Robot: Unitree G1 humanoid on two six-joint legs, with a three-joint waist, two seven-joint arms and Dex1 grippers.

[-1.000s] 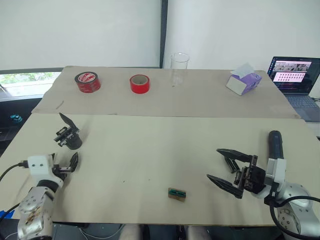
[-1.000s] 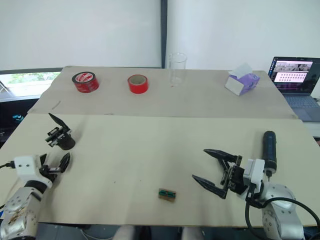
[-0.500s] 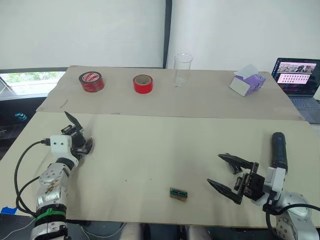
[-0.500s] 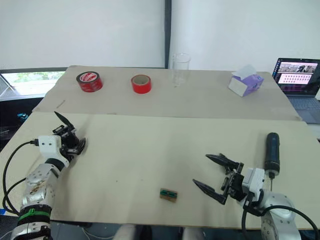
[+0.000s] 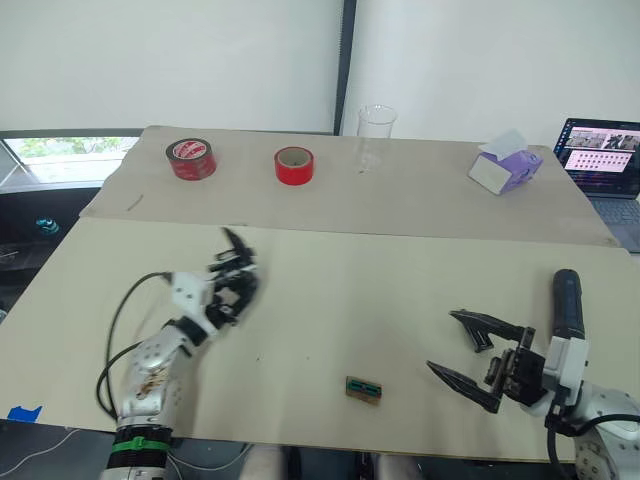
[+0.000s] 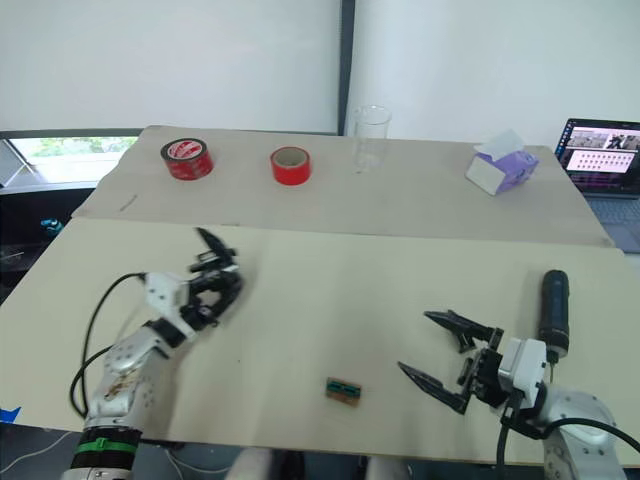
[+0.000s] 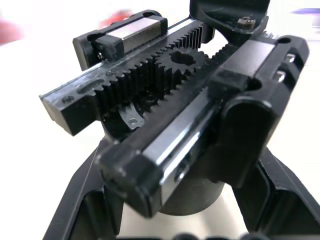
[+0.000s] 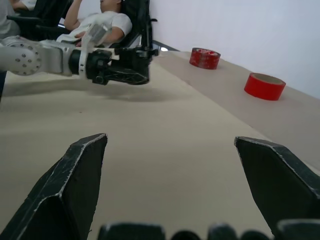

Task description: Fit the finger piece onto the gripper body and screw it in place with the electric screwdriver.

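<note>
Nearest us, our right claw [image 5: 478, 346] sits low over the front right of the surface [image 5: 330, 290], fingers spread wide with nothing between them, tips aimed inward toward the middle. Just beside that arm on its outer side lies the screwdriver [image 5: 567, 303], flat on the surface, long axis running front to back, so it lies beside and a little behind the claw, not ahead of it. We judge that the right arm is the one for it, but it must pull back and turn outward before it can close across the barrel. A small green-brown block [image 5: 363, 389] lies near the front edge, between the two arms, apart from both. Further in on the left, our left claw [image 5: 232, 285] is clamped on the body [image 5: 233, 277], carried just above the surface; its pointed finger sticks up and away from us. The left wrist view shows the body [image 7: 170, 115] close up between the claw's fingers, with its twin racks and centre gear facing the camera. We can't make out a loose finger piece. Far back on the rear board sit two red tape rolls [image 5: 190, 160], a clear cup [image 5: 376, 135], a purple-and-white box [image 5: 508, 173], and a laptop [image 5: 603, 160] at far right.
</note>
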